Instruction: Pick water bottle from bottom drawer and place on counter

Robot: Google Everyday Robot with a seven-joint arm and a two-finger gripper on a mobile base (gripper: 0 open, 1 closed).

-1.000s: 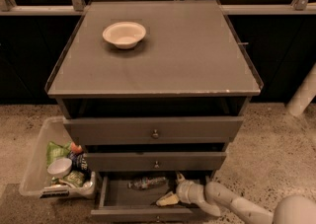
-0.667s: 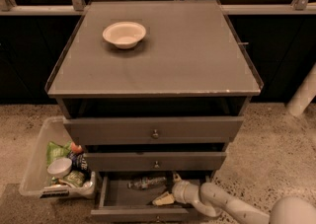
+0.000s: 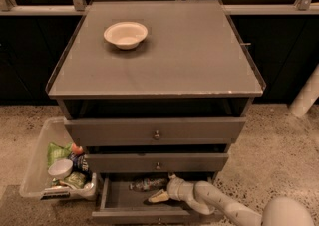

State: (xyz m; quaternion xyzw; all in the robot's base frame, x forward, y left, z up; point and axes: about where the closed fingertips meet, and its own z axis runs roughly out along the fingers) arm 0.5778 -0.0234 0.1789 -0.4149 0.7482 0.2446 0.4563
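Note:
The water bottle (image 3: pixel 147 184) lies on its side at the back of the open bottom drawer (image 3: pixel 119 201), clear with a dark label band. My gripper (image 3: pixel 160 191) reaches into that drawer from the right on a white arm, its pale fingertips close to the bottle's right end, one low in front and one at the back. I cannot tell whether it touches the bottle. The counter (image 3: pixel 184 56) is the flat grey-brown cabinet top above, with raised edges.
A white bowl (image 3: pixel 125 34) sits on the counter's back left. Two drawers (image 3: pixel 156 131) above the bottom one stick out a little. A clear plastic bin (image 3: pixel 60 165) with snacks and a small bowl stands on the floor at the left. A white post (image 3: pixel 306 95) stands at right.
My gripper has moved left inside the bottom drawer, closer to the water bottle. The bottle and the bowl have not moved.

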